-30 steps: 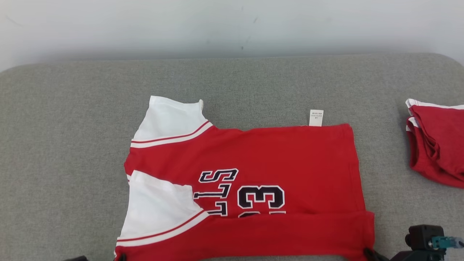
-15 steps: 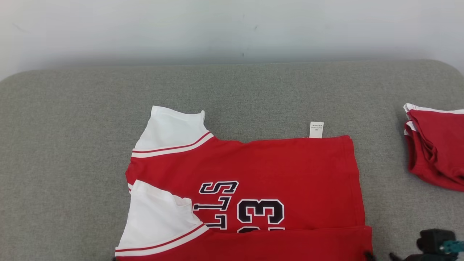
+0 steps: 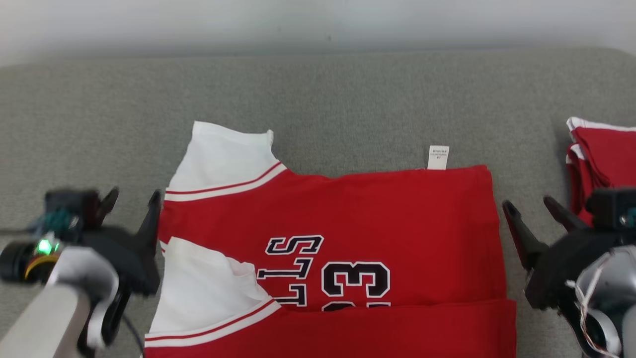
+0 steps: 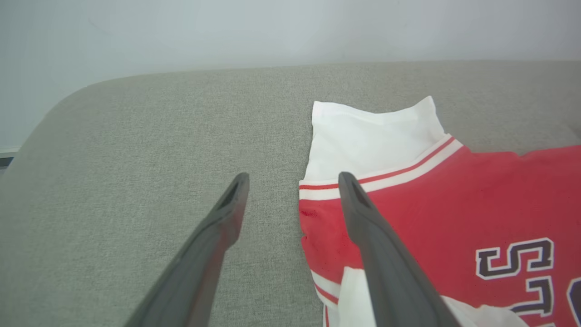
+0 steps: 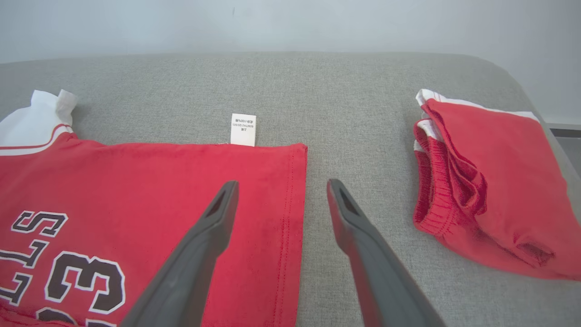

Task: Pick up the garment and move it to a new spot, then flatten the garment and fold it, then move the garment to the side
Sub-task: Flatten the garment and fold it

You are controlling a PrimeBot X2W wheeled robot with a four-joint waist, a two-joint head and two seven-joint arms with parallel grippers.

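Beside the jersey's (image 3: 348, 219) ends, left claw (image 3: 134, 194) and right claw (image 3: 527, 203), fingers (image 4: 218, 231) forward, spread wide, empty

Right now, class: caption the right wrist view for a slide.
Open right pincer at the edge of the red shirt; folded red shorts lie apart on the grey cushion.

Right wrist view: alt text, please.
The open, empty right gripper points over the side hem of a red jersey on a grey cushion. A white label sticks out at its far edge; a folded red garment lies apart on the right.
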